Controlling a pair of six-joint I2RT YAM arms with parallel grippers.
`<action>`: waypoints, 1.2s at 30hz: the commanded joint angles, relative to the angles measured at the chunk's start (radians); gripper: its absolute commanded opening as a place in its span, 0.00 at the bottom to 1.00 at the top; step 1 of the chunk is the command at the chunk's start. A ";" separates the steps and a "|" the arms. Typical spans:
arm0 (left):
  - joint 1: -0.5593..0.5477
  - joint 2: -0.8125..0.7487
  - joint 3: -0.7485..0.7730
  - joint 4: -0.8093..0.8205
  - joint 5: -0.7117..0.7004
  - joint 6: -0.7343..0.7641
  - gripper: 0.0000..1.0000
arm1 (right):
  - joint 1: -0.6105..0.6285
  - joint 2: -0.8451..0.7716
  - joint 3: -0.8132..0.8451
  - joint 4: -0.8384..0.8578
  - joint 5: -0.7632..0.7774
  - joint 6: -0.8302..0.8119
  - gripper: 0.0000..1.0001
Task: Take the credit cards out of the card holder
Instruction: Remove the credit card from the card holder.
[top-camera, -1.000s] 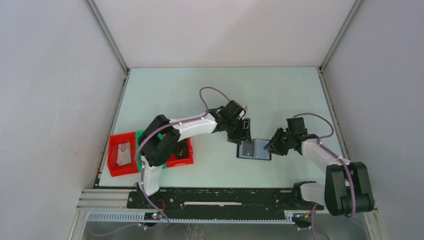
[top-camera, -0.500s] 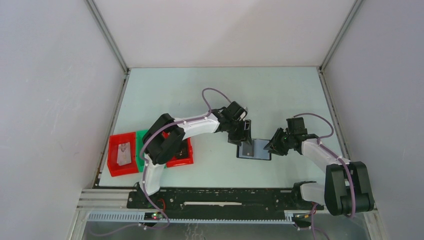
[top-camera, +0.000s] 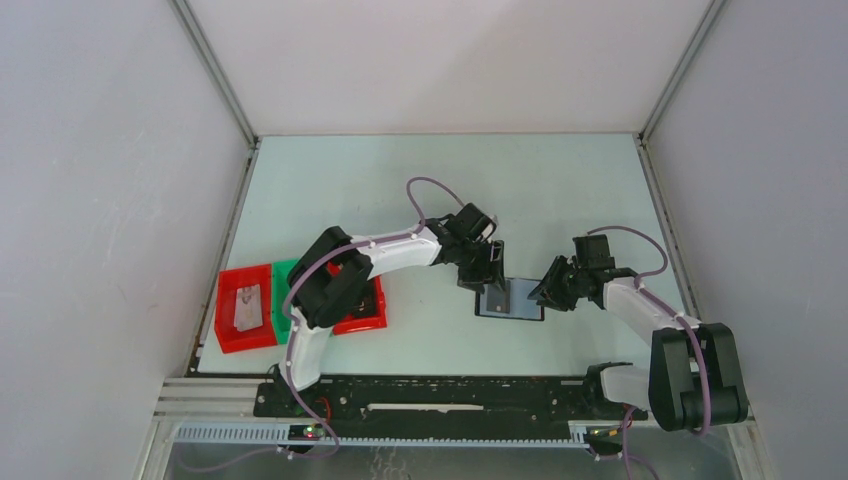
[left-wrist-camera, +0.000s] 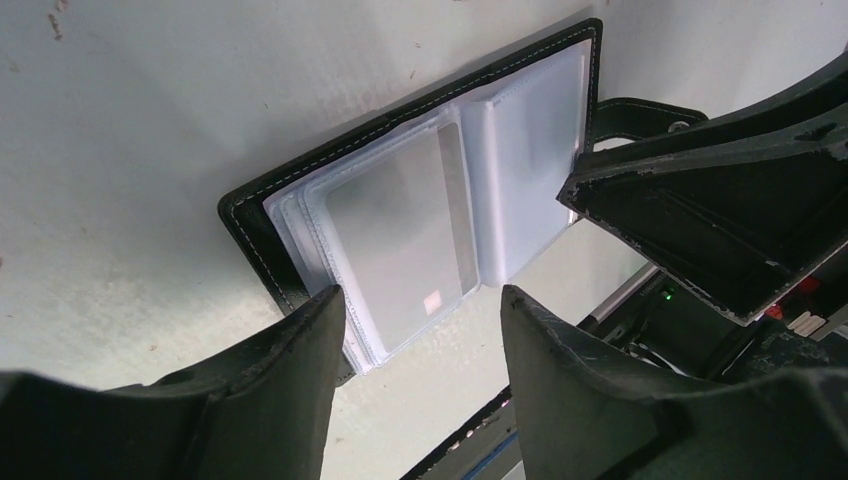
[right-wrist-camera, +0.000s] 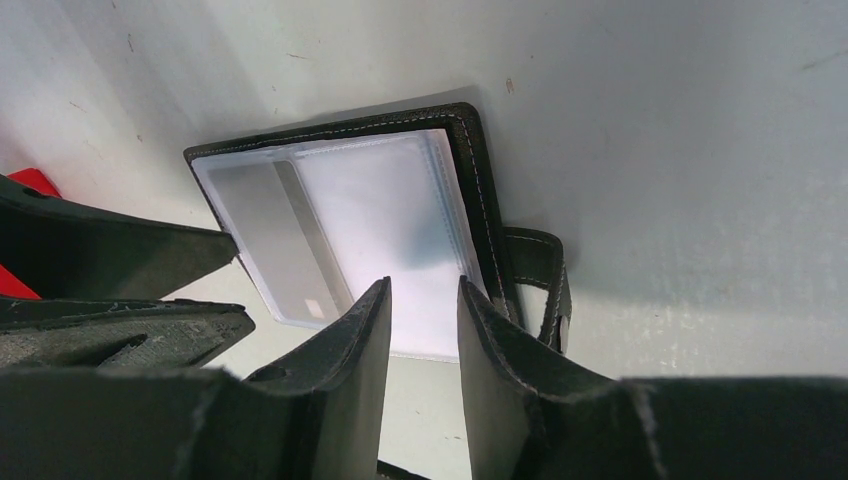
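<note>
The grey card could be dragged out with its clear sleeve, or the card holder shoved aside, if plastic rather than the card's edge is caught. The left gripper is held wide, straddling the holder's left edge, with the card just beyond its tips. At the holder's right panel the right gripper is narrowly parted; whether anything is pinched cannot be told.

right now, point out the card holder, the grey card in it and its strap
card holder (right-wrist-camera: 482, 200), right wrist view, stitched right border
grey card (left-wrist-camera: 400, 245), left wrist view, middle of its face
strap (right-wrist-camera: 530, 243), right wrist view, upper band of loop
</note>
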 joint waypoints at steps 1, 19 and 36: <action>-0.012 0.008 0.056 0.019 0.045 -0.004 0.63 | -0.003 0.001 0.035 0.013 0.014 -0.017 0.39; -0.011 0.015 0.069 0.095 0.138 -0.044 0.64 | -0.010 -0.013 0.035 -0.001 0.018 -0.024 0.39; -0.011 0.011 0.054 0.021 0.055 -0.018 0.65 | -0.084 0.030 0.035 0.002 0.056 -0.057 0.39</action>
